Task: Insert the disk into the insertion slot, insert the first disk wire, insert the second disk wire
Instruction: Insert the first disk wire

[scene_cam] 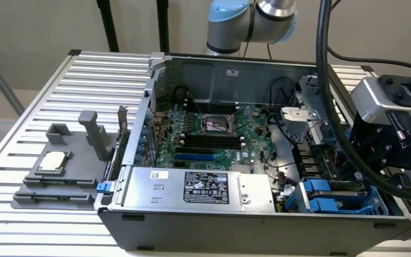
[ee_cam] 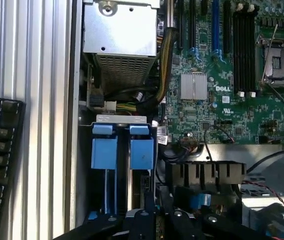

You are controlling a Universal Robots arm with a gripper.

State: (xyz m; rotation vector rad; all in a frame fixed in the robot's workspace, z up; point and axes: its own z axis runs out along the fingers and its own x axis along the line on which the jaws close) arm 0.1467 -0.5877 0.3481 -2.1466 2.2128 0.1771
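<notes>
The claw [ee_cam: 155,222] hangs near the insertion slot [ee_cam: 121,120], at the computer case's [scene_cam: 191,230] corner on the exterior view's right. It is closed. The disk [ee_cam: 104,152] sits edge-on in that cage, just beside a second blue carrier [ee_cam: 142,152].

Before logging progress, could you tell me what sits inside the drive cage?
Two blue carrier tabs fill the drive cage side by side; what lies behind them is covered.
</notes>
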